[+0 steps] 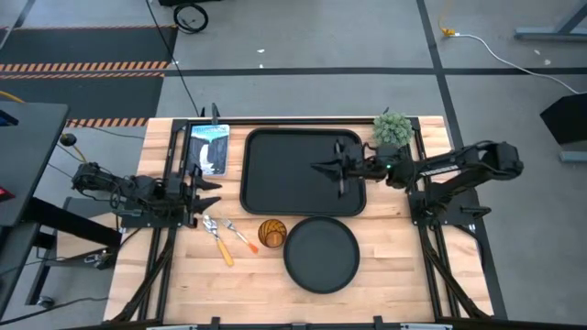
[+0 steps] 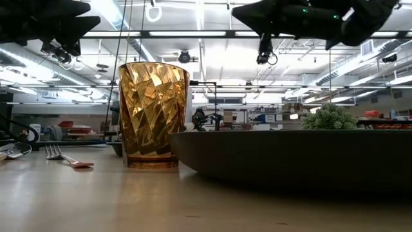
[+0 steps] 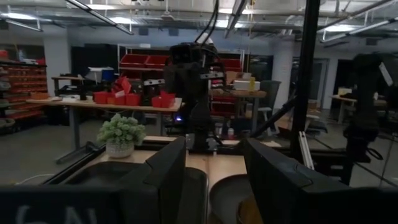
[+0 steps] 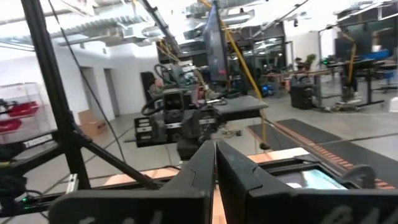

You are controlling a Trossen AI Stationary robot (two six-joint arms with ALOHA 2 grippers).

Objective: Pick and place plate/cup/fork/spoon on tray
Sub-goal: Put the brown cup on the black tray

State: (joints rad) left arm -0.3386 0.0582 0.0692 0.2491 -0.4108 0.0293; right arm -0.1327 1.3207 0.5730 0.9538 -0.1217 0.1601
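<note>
High view: tray (image 1: 275,174) at centre is bare, nothing placed yet. Plate (image 1: 321,254), cup (image 1: 271,233), fork (image 1: 241,236), spoon (image 1: 218,240) all on worktop (image 1: 385,275) below it, lower centre. Right claw (image 1: 332,168) over tray's right part, left claw (image 1: 207,183) at frame left.

Low view: cup (image 2: 154,115) stands upright beside plate (image 2: 290,158).

Left wrist: fingers (image 3: 166,171) apart, empty.

Right wrist: fingers (image 4: 202,165) pressed together, empty.

All 4 items left to do.
</note>
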